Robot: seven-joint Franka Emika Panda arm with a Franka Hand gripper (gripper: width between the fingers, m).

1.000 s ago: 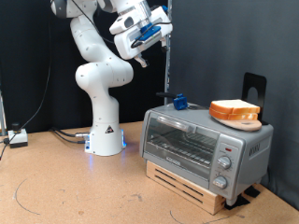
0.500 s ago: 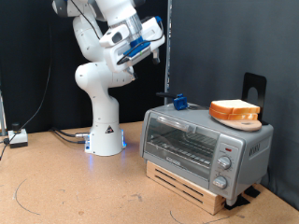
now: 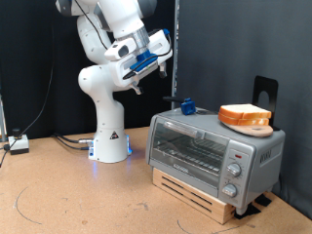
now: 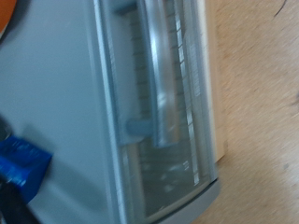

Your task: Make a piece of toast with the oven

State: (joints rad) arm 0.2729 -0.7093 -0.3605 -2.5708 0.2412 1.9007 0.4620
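Hand (image 3: 136, 86) high above oven (image 3: 214, 148), fingers open; door shut, handle (image 4: 161, 75) needs square approach.

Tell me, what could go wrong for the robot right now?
The oven door looks shut, so the end effector, high above and holding nothing, may have to pull the bar handle; a slip is possible. The two slices of bread rest on a round board on the oven's top, so a bump might knock them off. A small blue thing also sits there.
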